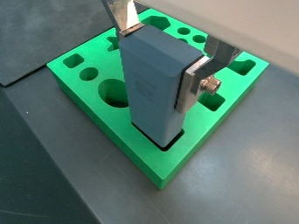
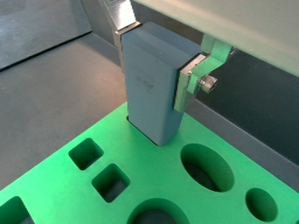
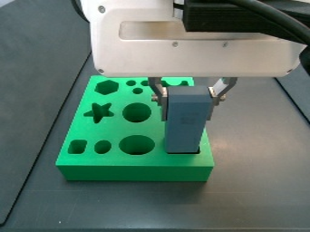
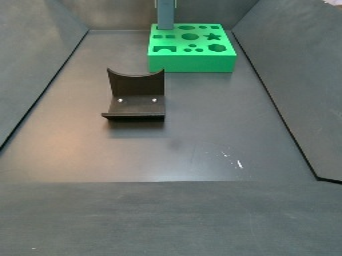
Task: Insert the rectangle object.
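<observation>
The landmark here is the bright green square plastic board (image 3: 121, 136), pierced with cut-outs: a star (image 3: 101, 112), a hexagon (image 3: 108, 87), several round holes (image 3: 137, 144) and small rectangular slots (image 2: 111, 181). The smooth grey-blue rectangular block (image 1: 158, 83), taller than wide, stands upright at one corner of that board, its lower end sunk into a dark rectangular opening (image 1: 167, 140) in the green surface; in both wrist views the block (image 2: 152, 83) rises well above the board, so most of its length shows. The two-finger gripper (image 1: 163, 39) is directly above that corner, its flat silver finger plates (image 1: 194, 80) pressed against opposite narrow sides of the block near its top, closed just to the block's width and gripping it. In a side view the white gripper body (image 3: 194, 41) hangs over the back half of the board, with the block (image 3: 184, 122) below it at the board's right front corner. In a side view from farther off, the board (image 4: 191, 48) lies at the far end of the dark grey floor (image 4: 174, 150), and the dark L-shaped fixture (image 4: 134, 95) stands well apart from the board, nearer the camera.
</observation>
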